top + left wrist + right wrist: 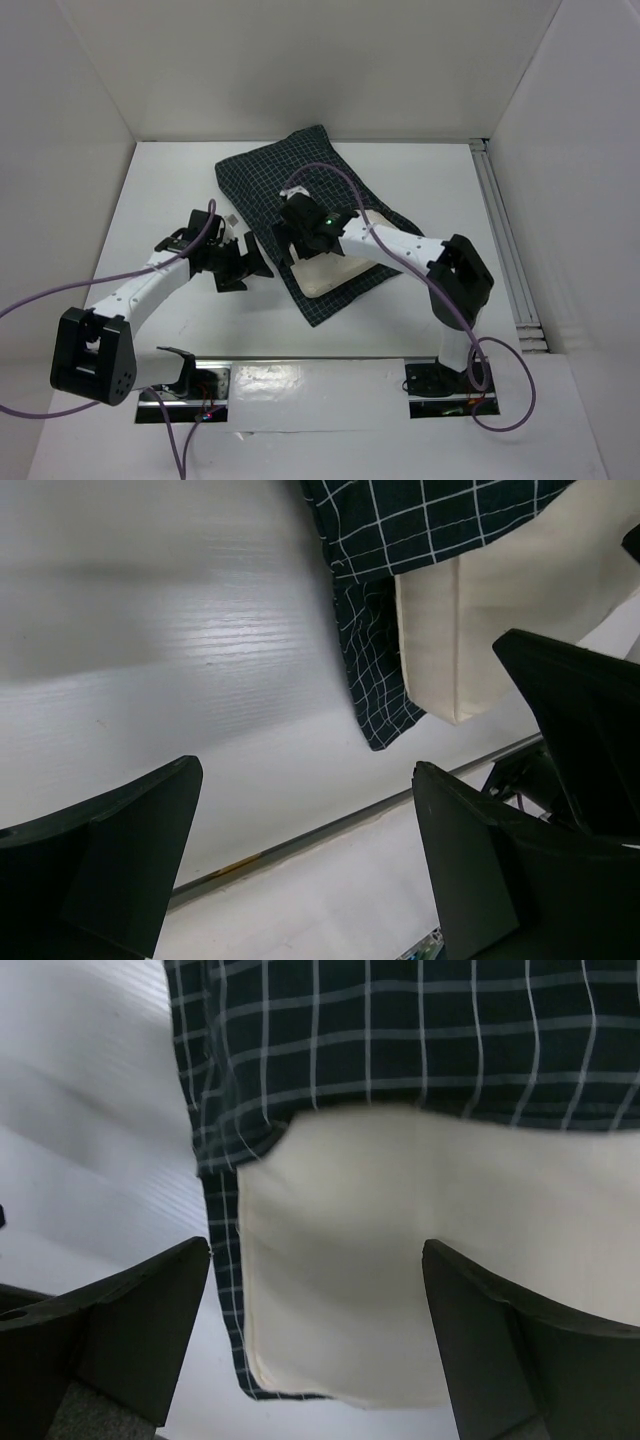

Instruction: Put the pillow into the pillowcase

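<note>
The near end of the pillow (325, 272) lies bare at the mouth of the pillowcase (290, 170), the rest inside. Left of the pillowcase the left gripper (305, 780) gapes wide, empty; the right gripper (315, 1260), also wide, hovers over the bare end. The next move probably calls for pinching the hem and drawing it over.

Cream pillow (328, 276) partly inside checked pillowcase (290, 170) on white table (150, 200)

My left claw (240, 262) is hanging spread over bare surface (170, 190), and room is lying open to its left. The pillowcase (290, 170) and the pillow (325, 272) poking out of it are blocking its right side. My right claw (318, 1250) is sitting spread above that pillow. Walls (60, 150) are closing in three sides.
</note>
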Available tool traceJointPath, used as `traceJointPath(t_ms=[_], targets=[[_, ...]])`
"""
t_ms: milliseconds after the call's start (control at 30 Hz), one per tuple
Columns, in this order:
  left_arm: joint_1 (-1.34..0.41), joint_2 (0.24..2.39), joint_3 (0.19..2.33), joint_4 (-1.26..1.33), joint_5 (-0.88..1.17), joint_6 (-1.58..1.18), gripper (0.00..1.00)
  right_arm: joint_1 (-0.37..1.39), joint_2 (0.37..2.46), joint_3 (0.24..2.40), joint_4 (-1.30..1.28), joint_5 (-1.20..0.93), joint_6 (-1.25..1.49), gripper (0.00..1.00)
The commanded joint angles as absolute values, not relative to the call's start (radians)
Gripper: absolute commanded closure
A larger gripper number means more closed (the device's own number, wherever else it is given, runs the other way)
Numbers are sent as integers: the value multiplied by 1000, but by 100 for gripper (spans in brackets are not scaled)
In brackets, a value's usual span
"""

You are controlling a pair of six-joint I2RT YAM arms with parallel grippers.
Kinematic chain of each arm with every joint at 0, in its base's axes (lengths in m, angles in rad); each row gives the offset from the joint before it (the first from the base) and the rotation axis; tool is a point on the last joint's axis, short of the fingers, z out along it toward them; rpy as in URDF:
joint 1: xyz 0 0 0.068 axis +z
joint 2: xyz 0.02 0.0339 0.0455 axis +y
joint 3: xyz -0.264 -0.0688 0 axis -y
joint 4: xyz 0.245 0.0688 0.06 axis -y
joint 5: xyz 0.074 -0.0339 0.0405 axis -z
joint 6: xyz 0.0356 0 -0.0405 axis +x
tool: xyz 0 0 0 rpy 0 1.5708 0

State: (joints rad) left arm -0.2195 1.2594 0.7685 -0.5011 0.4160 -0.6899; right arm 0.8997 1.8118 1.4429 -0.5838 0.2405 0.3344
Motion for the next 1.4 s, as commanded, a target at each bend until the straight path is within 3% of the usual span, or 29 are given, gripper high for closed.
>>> traceJointPath(t_ms=[0,233,300,400,733,867,1133,1367], targets=[[-224,1243,791,-498,387,-710,0,902,1864,1549,-564,212,298,6],[-206,1232,764,-508,368,-701,1,923,1936,1464,-568,268,278,2],[-206,1232,752,-496,387,-701,1,923,1970,1463,-568,279,258,35],[-206,1232,741,-466,435,-701,2,923,1959,1492,-568,261,239,100],[-325,1281,693,-235,601,-753,2,871,1782,1594,-521,26,230,100],[-360,1290,681,-210,500,-776,4,862,1759,1594,-512,-9,241,100],[-370,1187,608,-219,287,-796,21,828,1721,1594,-512,-55,250,100],[-379,1193,548,-172,259,-805,18,790,1701,1594,-512,-92,259,100]])
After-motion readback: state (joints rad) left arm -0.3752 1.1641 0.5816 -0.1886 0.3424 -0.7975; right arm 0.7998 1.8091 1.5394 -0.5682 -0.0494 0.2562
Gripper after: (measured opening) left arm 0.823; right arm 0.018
